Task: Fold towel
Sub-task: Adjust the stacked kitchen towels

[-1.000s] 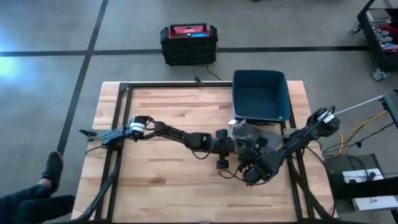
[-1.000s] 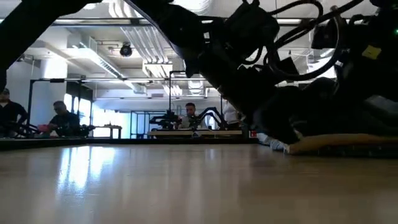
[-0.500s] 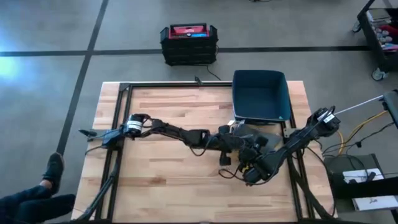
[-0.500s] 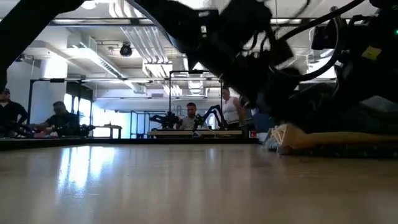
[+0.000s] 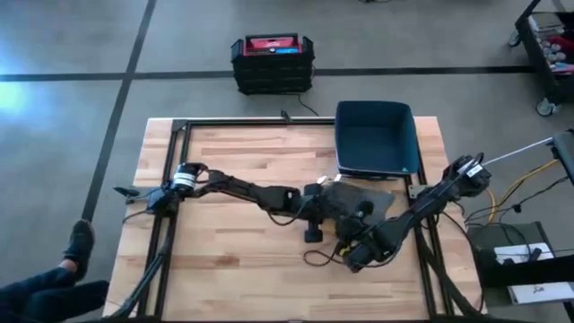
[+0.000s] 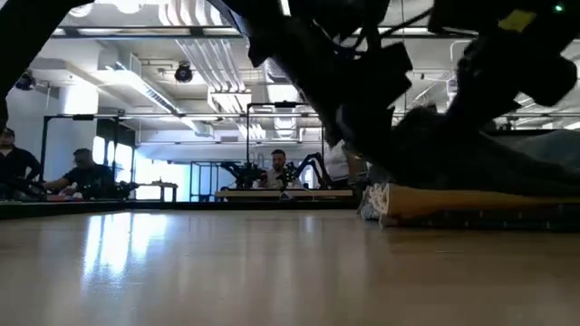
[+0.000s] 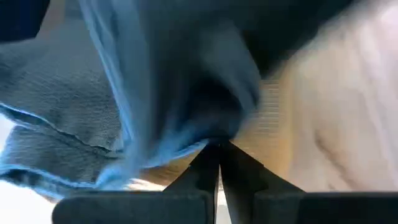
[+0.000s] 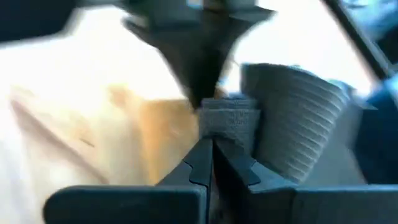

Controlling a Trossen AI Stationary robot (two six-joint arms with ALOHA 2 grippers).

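The dark blue-grey towel [image 5: 363, 196] lies bunched on the wooden table's right half, just in front of the blue bin; in the low view it is a dark heap [image 6: 489, 163] with a pale edge [image 6: 373, 201] on the table top. My left gripper [image 5: 334, 213] reaches across from the table's left and is shut on the towel [image 7: 155, 93]. My right gripper [image 5: 348, 235] comes from the right, close to the left one, and is shut on the towel [image 8: 286, 118] too. My left gripper pinches a bunched part of the towel [image 7: 208, 134] between its two fingers; how many layers cannot be told. The cloth billows slack beyond the fingertips. My right gripper pinches a ribbed edge of the towel [image 8: 227, 124] between its two fingers. The left gripper's fingers [image 8: 199, 68] stand right opposite, tip to tip with mine. The rest of the cloth stands up in a curl beside the hold.
A blue bin [image 5: 377, 139] stands at the table's far right, just behind the towel. A black and red crate [image 5: 272, 63] sits on the floor beyond the table. Bare wood [image 5: 224, 144] stretches over the table's left and near parts. People sit in the room behind.
Both grippers have gone toward the table's left edge, still shut on the towel. The towel has been dragged along the table with them; in the low view its pale edge has shifted left.
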